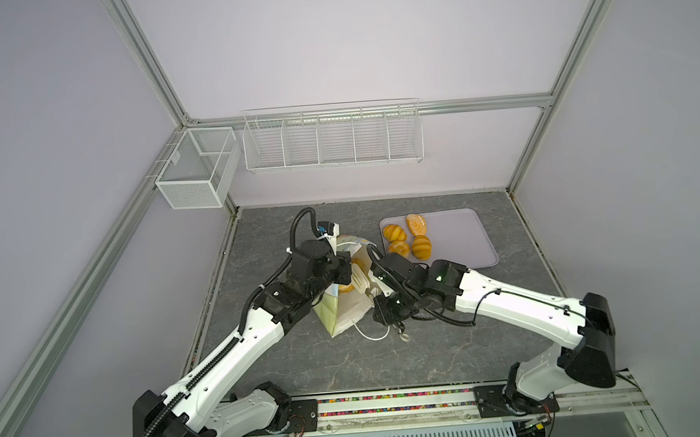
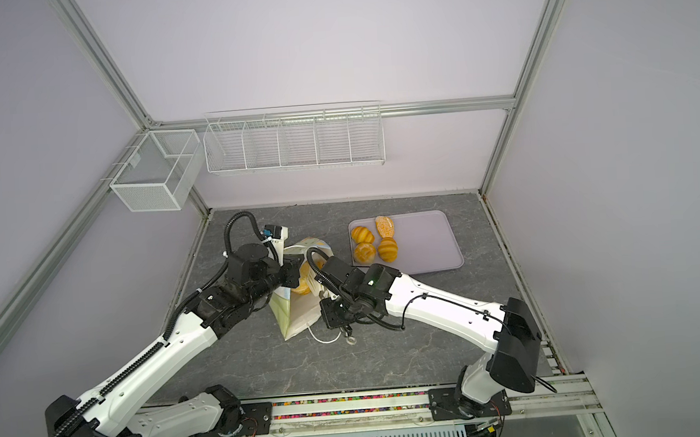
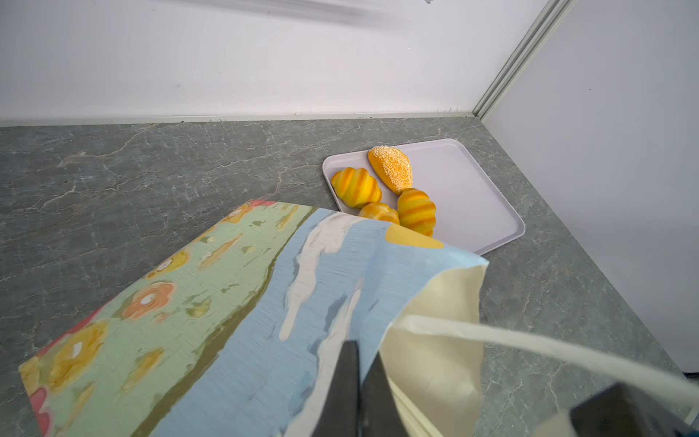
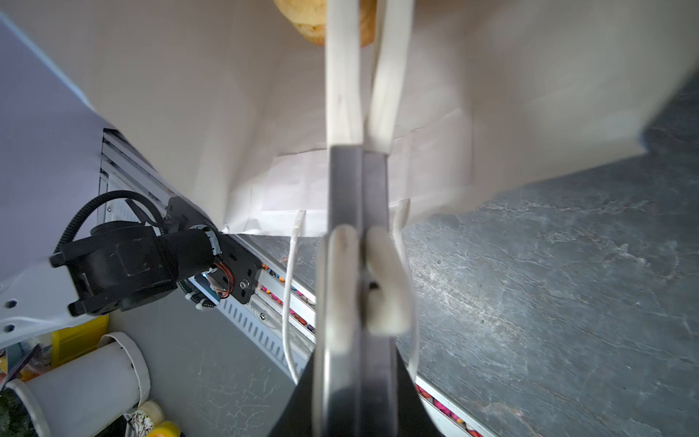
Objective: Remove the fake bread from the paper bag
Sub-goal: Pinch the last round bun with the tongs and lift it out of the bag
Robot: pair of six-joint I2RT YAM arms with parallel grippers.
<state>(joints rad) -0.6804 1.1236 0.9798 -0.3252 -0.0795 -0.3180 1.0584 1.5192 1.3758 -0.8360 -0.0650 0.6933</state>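
Observation:
The paper bag (image 1: 337, 312) (image 2: 294, 314) lies tilted on the grey table, its white inside facing up. My left gripper (image 3: 363, 348) (image 1: 345, 265) is shut on the bag's upper rim, on the blue-sky face (image 3: 264, 321), and holds it raised. A cord handle (image 3: 529, 348) crosses close by. My right gripper (image 4: 368, 11) (image 1: 359, 280) reaches inside the bag with its fingers shut on a pair of tongs, the long white tips right at a piece of fake bread (image 4: 302, 19) (image 1: 346, 288). Several more pieces of fake bread (image 1: 408, 241) (image 3: 389, 189) lie on the lilac tray (image 1: 466, 237) (image 3: 465, 196).
The bag's other cord handle (image 1: 372, 336) trails onto the table in front of it. One white wire basket hangs on the back wall, another on the left wall. The arms' mounting rail (image 1: 393, 404) runs along the table's front edge.

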